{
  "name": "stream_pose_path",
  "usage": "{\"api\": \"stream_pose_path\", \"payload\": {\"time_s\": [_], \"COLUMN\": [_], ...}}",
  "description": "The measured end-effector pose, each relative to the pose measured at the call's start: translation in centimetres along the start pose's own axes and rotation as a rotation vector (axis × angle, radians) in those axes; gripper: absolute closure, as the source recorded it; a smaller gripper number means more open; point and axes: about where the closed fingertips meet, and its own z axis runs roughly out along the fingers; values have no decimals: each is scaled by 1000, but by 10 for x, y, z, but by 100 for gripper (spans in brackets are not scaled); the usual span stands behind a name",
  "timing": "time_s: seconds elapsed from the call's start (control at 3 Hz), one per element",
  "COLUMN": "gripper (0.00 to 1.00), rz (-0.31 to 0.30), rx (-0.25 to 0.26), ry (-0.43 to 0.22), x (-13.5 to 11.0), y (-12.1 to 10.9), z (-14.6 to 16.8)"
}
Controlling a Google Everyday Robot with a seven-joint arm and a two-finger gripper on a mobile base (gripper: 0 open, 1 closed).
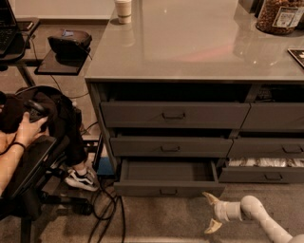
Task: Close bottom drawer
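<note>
The bottom drawer [168,190] of the grey cabinet stands pulled out, its bare dark inside showing, with a small rectangular handle [168,191] at the centre of its low front. My gripper [211,211] is low on the floor in front of the drawer's right corner, a little below and right of the front. Its two pale fingers [210,197] are spread apart and hold nothing. The white arm [259,216] comes in from the lower right.
Two taller grey drawers [173,115] sit above it. A right-hand drawer [266,163] is open with pale packets. A seated person [28,137] and chair are at left, cables [107,209] lie on the floor. A cup [123,10] and jar [278,16] stand on the counter.
</note>
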Motion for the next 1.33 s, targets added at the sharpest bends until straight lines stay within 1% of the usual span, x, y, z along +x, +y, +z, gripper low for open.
{"api": "stream_pose_path", "payload": {"time_s": [0.33, 0.67, 1.0, 1.33], "gripper": [0, 0, 0, 0], "rz": [11, 62, 42, 37], "rx": [-21, -78, -8, 1], "ry": [-121, -247, -231, -226], "x": [-2, -9, 6, 7], "y": [8, 18, -34, -36], "z": [29, 53, 37, 33]}}
